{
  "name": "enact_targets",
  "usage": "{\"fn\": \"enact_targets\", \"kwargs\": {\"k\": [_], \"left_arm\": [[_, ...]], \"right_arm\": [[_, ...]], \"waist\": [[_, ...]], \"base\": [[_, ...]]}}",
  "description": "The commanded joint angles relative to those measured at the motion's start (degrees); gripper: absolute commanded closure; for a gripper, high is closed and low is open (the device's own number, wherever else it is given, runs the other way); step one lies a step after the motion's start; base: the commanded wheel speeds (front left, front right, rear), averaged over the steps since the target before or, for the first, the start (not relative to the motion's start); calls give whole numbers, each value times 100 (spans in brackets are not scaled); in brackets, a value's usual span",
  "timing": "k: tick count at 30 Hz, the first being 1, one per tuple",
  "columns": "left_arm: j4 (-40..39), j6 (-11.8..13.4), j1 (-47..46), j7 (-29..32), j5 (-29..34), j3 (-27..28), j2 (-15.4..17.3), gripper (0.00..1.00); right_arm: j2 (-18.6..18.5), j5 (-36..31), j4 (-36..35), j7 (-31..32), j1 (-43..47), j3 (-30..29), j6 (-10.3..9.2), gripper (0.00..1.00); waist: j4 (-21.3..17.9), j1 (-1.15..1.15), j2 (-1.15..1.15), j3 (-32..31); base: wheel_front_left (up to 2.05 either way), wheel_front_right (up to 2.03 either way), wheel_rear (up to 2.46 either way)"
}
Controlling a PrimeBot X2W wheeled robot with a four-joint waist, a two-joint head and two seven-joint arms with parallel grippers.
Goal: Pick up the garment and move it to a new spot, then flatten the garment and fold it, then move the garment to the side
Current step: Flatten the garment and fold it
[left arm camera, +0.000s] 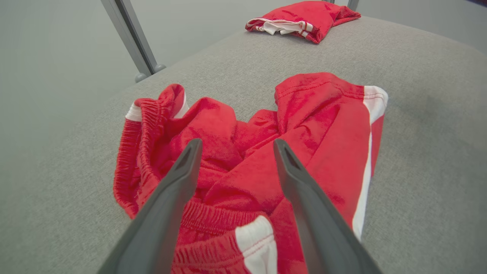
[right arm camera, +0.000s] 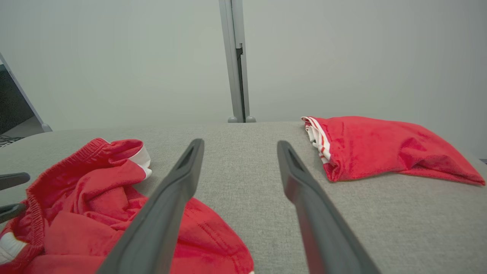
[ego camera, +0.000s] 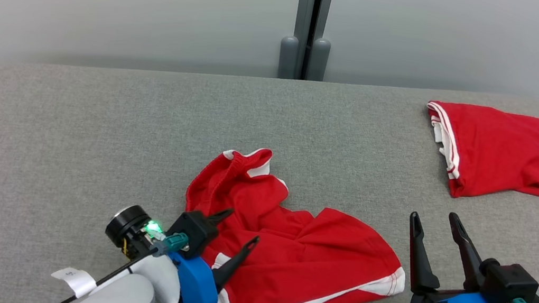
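A crumpled red garment (ego camera: 293, 240) with white trim lies on the grey fabric surface (ego camera: 90, 135), near the front middle. My left gripper (ego camera: 241, 227) hovers open over its left waistband edge, fingers spread with nothing between them. In the left wrist view the garment (left arm camera: 236, 152) spreads below the left gripper (left arm camera: 236, 146), elastic waistband nearest. My right gripper (ego camera: 433, 219) stands open just right of the garment's white-striped hem, not touching it. From the right wrist, the right gripper (right arm camera: 239, 146) points over bare grey surface, with the garment (right arm camera: 95, 198) at lower left.
A second red garment (ego camera: 504, 152), folded, with white striped trim, lies at the far right of the surface; it also appears as a folded garment (left arm camera: 300, 19) and a folded garment (right arm camera: 380, 148). A grey partition post (ego camera: 310, 24) stands behind the surface's far edge.
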Motion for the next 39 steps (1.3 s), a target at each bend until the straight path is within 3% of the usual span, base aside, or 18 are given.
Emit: {"fn": "enact_targets", "kwargs": {"k": [1, 11, 18, 19, 20, 22, 29, 39], "left_arm": [[68, -9, -93, -32, -38, -14, 22, 0], [764, -9, -171, 245, -445, -856, 115, 0], [776, -9, -162, 361, -586, -1184, 319, 0], [766, -9, -139, 373, -608, -1195, 348, 5], [754, -9, -116, 373, -626, -1207, 365, 51], [723, -9, -70, 327, -700, -1178, 381, 100], [541, 208, 17, -212, -922, -829, 451, 100], [411, 741, 586, -979, -1474, -132, 674, 100]], "right_arm": [[-6, 23, 7, 13, -92, -4, 1, 0], [-6, 48, 80, -17, -96, -64, 1, 0], [-5, 62, 92, -26, -94, -85, 1, 0], [-5, 58, 92, -32, -84, -100, 1, 0], [-5, 57, 99, -36, -71, -110, 1, 0], [-6, 65, 117, -44, -55, -116, 1, 0], [-6, 57, 152, -66, -14, -179, 1, 0], [-9, 77, 336, -78, 22, -236, 1, 0]], "waist": [[-10, 0, 0, 10], [-8, 0, 0, 86], [-10, 0, 0, 84], [-4, 0, 0, 88], [3, 0, 0, 86], [10, 0, 0, 83], [149, 0, 0, 33], [455, 0, 0, -47]], "base": [[0, 0, 0], [0, 0, 0], [0, 0, 0], [0, 0, 0], [0, 0, 0], [0, 0, 0], [0, 0, 0], [0, 0, 0]]}}
